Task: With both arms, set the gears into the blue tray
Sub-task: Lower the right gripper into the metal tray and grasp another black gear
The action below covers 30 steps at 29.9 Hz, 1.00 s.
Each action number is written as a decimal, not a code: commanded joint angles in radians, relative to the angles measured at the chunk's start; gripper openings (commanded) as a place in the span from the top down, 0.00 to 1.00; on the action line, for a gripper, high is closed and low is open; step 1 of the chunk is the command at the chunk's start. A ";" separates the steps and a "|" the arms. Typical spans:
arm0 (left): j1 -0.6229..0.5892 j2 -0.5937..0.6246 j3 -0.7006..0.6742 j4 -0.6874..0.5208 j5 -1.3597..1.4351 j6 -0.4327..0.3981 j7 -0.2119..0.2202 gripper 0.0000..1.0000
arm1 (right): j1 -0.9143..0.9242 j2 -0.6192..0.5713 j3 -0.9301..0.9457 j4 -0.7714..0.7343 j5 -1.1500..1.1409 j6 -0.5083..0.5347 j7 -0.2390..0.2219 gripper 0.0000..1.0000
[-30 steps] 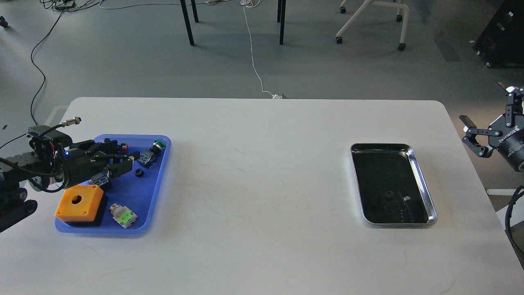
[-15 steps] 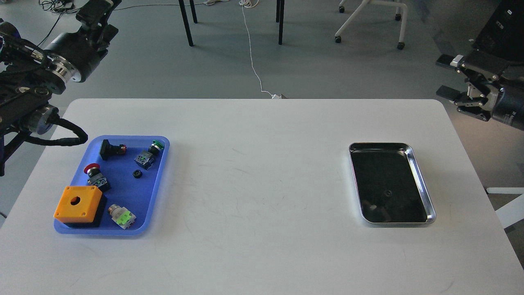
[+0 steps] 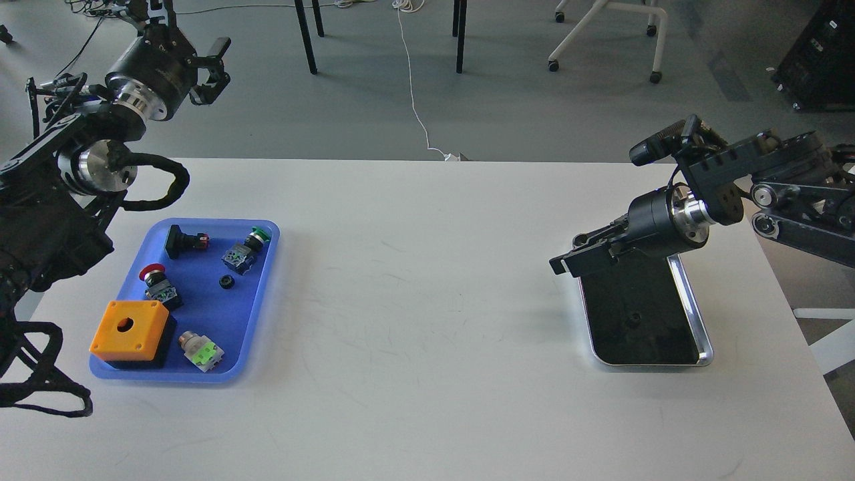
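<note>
The blue tray point(image 3: 262, 294) lies at the table's left. One small black gear point(image 3: 226, 282) rests in its middle. A second gear point(image 3: 634, 319) lies on the dark bottom of the steel tray point(image 3: 695, 314) at the right. My left gripper point(image 3: 186, 28) is raised high beyond the table's far left corner, open and empty, well away from the blue tray. My right gripper point(image 3: 568, 254) points left over the steel tray's far left corner. Its fingers stand a little apart with nothing between them. It hangs above and behind the gear there.
In the blue tray also sit an orange box point(image 3: 130, 331), a red-capped switch point(image 3: 155, 282), a green-capped switch point(image 3: 247, 248), a black-capped switch point(image 3: 184, 240) and a green-based switch point(image 3: 200, 351). My left arm point(image 3: 60, 200) hangs over the table's left edge.
My right arm has swung in from the right edge to over the steel tray's far end. My left gripper has shifted back beyond the table's far edge and turned, rising high off the table.
</note>
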<state>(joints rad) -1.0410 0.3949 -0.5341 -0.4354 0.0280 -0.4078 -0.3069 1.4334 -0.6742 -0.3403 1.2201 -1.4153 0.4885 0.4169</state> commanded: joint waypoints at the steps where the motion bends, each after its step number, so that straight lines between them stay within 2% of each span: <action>1: 0.001 -0.010 -0.001 0.000 -0.052 -0.020 0.002 0.02 | 0.012 0.010 -0.086 -0.004 -0.115 0.000 0.008 0.04; 3: 0.004 -0.010 -0.001 0.000 -0.079 -0.038 0.008 0.02 | 0.012 0.010 -0.126 -0.013 -0.175 0.000 0.016 0.05; 8: 0.010 -0.002 -0.007 0.000 -0.134 -0.072 0.057 0.02 | -0.007 0.007 -0.161 -0.027 -0.231 0.000 0.016 0.05; 15: 0.015 0.002 -0.001 0.000 -0.135 -0.081 0.064 0.02 | -0.065 0.041 -0.167 -0.143 -0.346 0.000 0.014 0.06; 18: 0.019 0.009 -0.001 0.000 -0.135 -0.081 0.064 0.02 | -0.091 0.068 -0.166 -0.174 -0.346 0.000 0.014 0.12; 20: 0.019 0.009 -0.001 0.000 -0.135 -0.081 0.064 0.02 | -0.109 0.084 -0.163 -0.195 -0.344 0.000 0.014 0.24; 23: 0.019 0.009 -0.001 0.000 -0.137 -0.081 0.064 0.02 | -0.123 0.091 -0.161 -0.197 -0.344 0.000 0.014 0.35; 30: 0.019 0.009 0.000 0.000 -0.137 -0.081 0.064 0.02 | -0.168 0.096 -0.146 -0.199 -0.340 0.000 0.016 0.41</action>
<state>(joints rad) -1.0217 0.4034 -0.5347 -0.4360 -0.1088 -0.4888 -0.2424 1.2884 -0.5803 -0.4988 1.0224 -1.7575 0.4887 0.4310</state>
